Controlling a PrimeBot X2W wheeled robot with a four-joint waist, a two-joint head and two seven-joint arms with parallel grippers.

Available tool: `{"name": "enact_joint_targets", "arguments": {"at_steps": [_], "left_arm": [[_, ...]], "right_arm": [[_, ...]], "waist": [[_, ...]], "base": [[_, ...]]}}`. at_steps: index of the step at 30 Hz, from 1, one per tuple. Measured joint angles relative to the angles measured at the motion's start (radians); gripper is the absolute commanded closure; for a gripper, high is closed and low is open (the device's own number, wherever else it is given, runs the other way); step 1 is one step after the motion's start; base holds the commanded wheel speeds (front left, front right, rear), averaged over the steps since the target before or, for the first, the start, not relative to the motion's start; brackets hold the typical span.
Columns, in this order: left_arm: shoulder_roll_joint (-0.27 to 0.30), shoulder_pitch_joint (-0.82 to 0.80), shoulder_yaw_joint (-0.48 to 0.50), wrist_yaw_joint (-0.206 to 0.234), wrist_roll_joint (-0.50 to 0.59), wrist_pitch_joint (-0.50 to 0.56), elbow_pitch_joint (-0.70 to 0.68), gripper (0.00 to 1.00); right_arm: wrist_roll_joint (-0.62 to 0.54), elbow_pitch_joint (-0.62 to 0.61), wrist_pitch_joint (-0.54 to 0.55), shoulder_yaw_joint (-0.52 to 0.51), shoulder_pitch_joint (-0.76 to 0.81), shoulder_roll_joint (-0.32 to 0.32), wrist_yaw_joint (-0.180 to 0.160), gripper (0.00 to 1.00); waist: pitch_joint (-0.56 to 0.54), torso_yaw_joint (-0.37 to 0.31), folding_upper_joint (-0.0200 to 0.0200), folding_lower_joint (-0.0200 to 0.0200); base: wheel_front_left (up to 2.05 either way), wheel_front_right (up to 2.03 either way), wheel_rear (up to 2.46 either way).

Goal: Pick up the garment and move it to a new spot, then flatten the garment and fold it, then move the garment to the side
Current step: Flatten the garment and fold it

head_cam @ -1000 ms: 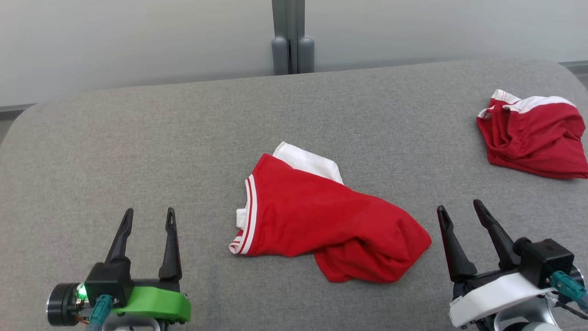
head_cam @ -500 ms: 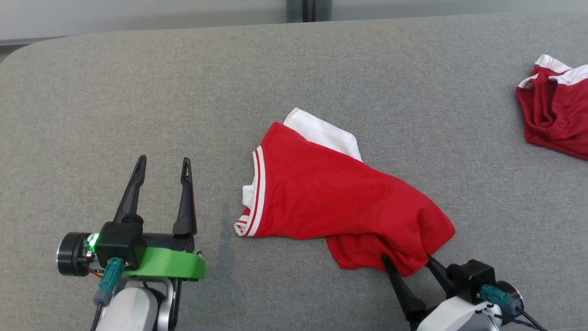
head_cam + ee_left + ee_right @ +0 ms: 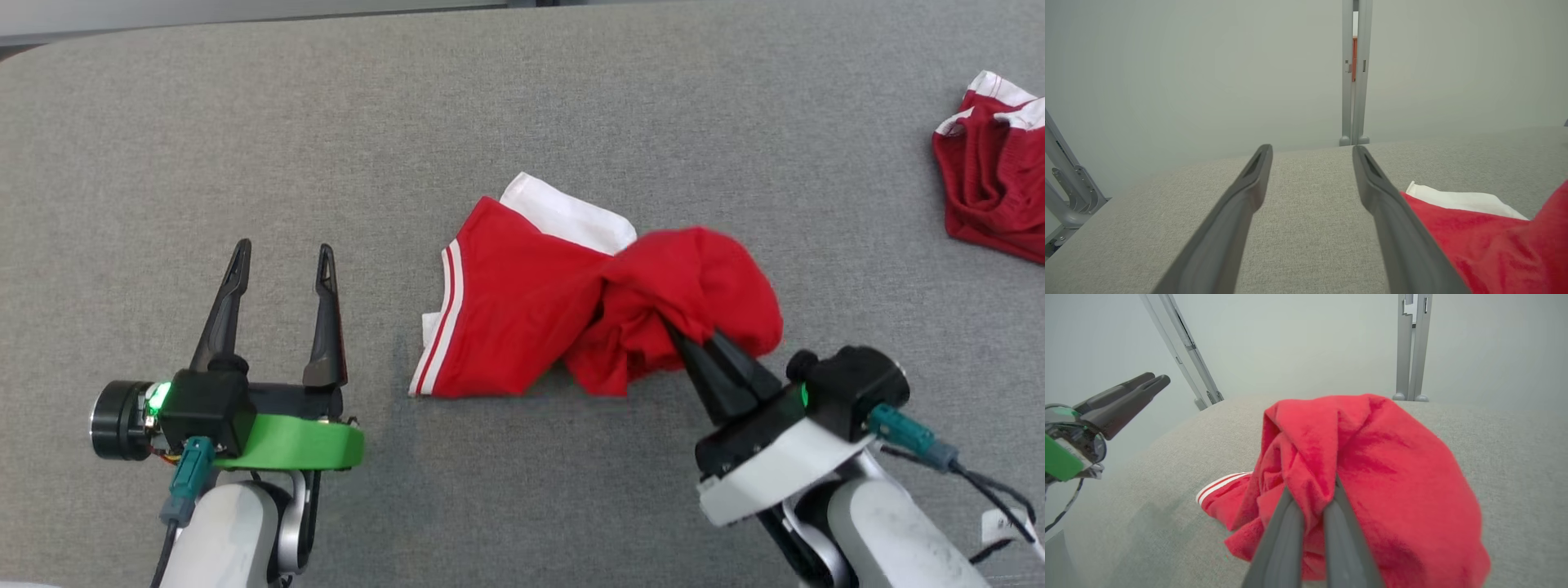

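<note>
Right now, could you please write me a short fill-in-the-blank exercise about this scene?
The right end effector is ____ on the red garment.
The left end effector is ____ and holds nothing.
The garment's hem stripes are ____.
The second garment lies on the robot's far ____.
Missing words: shut, open, white, right.

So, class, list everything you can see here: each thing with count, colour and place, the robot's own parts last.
garment: one, red with white trim, mid-table, right end bunched and lifted
second garment: one, red with white trim, crumpled at the table's far right
table: one, grey fabric, under both garments
post: one, grey, behind the table
left gripper: one, dark, green mount, left of the garment, jaws open and empty
right gripper: one, dark, white mount, jaws shut on the garment's right end
</note>
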Motion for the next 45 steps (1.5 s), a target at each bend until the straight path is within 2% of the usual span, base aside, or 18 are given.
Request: {"name": "enact_joint_targets", "arguments": {"at_steps": [6,11,17,18,19,25,28,32,37,45], "left_arm": [[-0.021,-0.045,-0.011,-0.014,0.016,0.0,-0.009,0.0],[-0.053,-0.082,-0.022,-0.03,0.027,0.0,-0.003,0.0],[-0.083,-0.117,-0.024,-0.051,0.048,0.0,0.007,0.0],[-0.085,-0.12,-0.022,-0.053,0.05,0.0,0.01,0.0],[-0.088,-0.122,-0.021,-0.055,0.055,0.0,0.012,0.0],[-0.093,-0.122,0.002,-0.062,0.069,0.0,0.021,0.0],[-0.093,-0.116,0.016,-0.062,0.073,0.0,0.024,0.0],[-0.089,-0.093,0.039,-0.06,0.074,0.0,0.027,0.0],[-0.077,-0.051,0.062,-0.053,0.074,0.0,0.032,0.0],[-0.06,0.017,0.081,-0.047,0.074,0.0,0.035,0.0]], "right_arm": [[0.035,0.085,-0.018,-0.061,-0.186,0.019,0.0,1.0],[0.082,0.244,-0.041,-0.116,-0.313,0.051,0.0,1.0],[0.127,0.452,-0.073,-0.137,-0.416,0.05,0.0,1.0],[0.137,0.48,-0.087,-0.139,-0.429,0.049,0.0,0.63],[0.146,0.5,-0.104,-0.141,-0.439,0.048,0.0,0.0],[0.114,0.502,-0.178,-0.147,-0.446,-0.005,0.0,0.0],[0.066,0.429,-0.184,-0.17,-0.412,-0.036,0.0,0.0],[0.001,0.266,-0.187,-0.226,-0.328,-0.051,0.0,0.0],[-0.034,0.148,-0.187,-0.274,-0.175,-0.036,0.0,0.0],[-0.065,0.02,-0.156,-0.316,0.036,0.03,0.0,0.0]], "waist": [[0.056,0.009,0.0,0.0],[0.11,0.032,0.0,0.0],[0.166,0.067,0.0,0.0],[0.174,0.072,0.0,0.0],[0.181,0.077,0.0,0.0],[0.19,0.083,0.0,0.0],[0.176,0.073,0.0,0.0001],[0.148,0.049,0.0,0.0001],[0.103,0.02,0.0,0.0],[0.029,-0.024,0.0,0.0]], "base": [[0.0,0.0,0.0],[0.0,0.0,0.0],[0.0,0.0,0.0],[0.0,0.0,0.0],[0.0,0.0,0.0],[0.0,0.0,0.0],[0.0,0.0,0.0],[0.0,0.0,0.0],[0.0,0.0,0.0],[0.0,0.0,0.0]]}}
